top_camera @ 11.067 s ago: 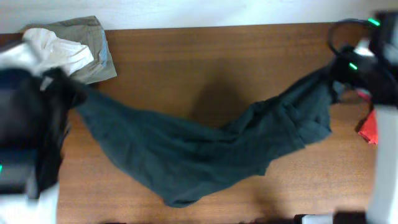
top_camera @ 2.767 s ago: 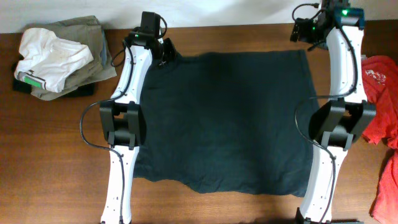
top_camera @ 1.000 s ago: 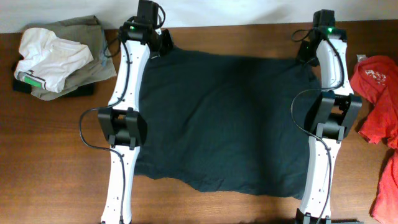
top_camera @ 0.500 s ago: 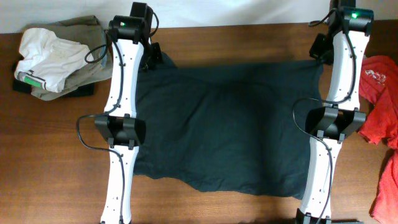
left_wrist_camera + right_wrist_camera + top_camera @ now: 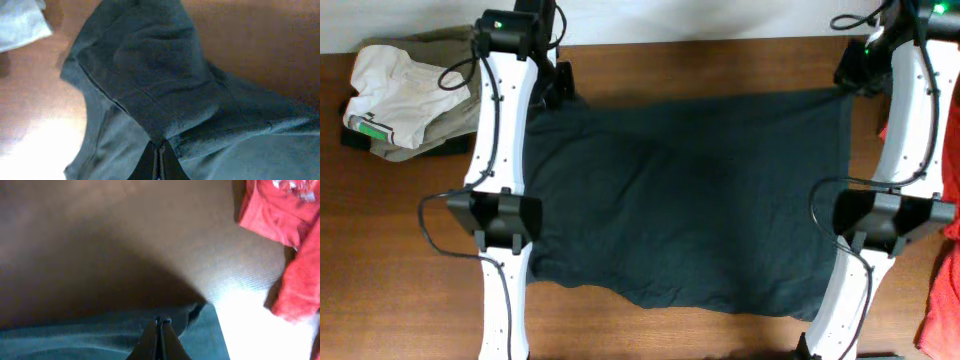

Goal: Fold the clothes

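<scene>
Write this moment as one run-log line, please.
left gripper: shut on T-shirt corner | right gripper: shut on T-shirt corner | T-shirt: spread out, unfolded

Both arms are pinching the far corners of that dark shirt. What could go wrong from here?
1. The left gripper and the right gripper each hold only a small pinch of the dark T-shirt. A hard tug might pull a corner loose.
2. The red garment lies close beside the right arm and could get dragged along.
3. The shirt's near hem lies wavy, so a fold may come out crooked.
</scene>
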Motion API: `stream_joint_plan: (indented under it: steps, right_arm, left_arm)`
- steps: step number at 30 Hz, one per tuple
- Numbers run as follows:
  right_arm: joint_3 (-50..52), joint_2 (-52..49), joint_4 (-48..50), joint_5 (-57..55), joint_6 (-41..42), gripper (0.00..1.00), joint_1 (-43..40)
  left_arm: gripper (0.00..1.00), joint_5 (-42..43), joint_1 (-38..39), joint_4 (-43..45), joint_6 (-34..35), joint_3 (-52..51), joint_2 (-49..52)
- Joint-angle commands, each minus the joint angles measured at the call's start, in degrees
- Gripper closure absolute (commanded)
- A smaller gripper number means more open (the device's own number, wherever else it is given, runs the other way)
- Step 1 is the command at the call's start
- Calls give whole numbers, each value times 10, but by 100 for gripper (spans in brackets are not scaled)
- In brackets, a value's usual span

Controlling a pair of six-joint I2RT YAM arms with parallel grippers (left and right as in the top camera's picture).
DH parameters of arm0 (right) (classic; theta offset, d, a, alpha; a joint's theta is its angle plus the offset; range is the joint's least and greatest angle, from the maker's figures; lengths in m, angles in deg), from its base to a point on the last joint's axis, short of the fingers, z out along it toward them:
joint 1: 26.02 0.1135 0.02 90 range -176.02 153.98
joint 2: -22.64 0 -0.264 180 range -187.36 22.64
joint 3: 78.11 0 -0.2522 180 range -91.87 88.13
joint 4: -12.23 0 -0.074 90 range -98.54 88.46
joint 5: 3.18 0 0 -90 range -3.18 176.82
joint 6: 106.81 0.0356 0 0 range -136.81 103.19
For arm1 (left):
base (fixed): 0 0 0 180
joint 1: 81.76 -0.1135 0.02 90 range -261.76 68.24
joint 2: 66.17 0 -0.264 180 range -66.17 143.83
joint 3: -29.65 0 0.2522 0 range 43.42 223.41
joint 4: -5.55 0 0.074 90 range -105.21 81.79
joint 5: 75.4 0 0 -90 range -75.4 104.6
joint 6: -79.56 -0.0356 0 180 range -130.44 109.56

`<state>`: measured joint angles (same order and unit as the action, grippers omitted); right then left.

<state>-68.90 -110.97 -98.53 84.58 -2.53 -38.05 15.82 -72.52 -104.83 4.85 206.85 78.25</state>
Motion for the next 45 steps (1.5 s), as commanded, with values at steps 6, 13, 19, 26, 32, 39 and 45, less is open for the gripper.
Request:
stream_joint_plan:
  steps: [6, 13, 19, 26, 32, 39, 45]
  right_arm:
    - [196, 54, -3, -47, 19, 96, -5]
    - [223, 54, -4, -85, 65, 96, -5]
    - [308, 54, 5, -86, 73, 96, -5]
    - [350, 54, 38, -85, 75, 96, -5]
    - [418, 54, 65, -86, 72, 41, -4]
    - [419, 54, 87, -85, 70, 1, -5]
    - [419, 54, 81, -81, 70, 0, -4]
  left_arm:
    - [99, -13, -2, -1, -17, -182, -46]
    - [99, -101, 5, -1, 49, -308, -46]
    - [99, -133, 16, -1, 79, -390, -46]
    - [94, -146, 15, -1, 85, -413, -46]
    - [1, -146, 15, 5, 63, -412, -46]
    - [1, -124, 14, 42, 9, -250, -56]
    - [5, 53, -48, 112, -23, -318, -52]
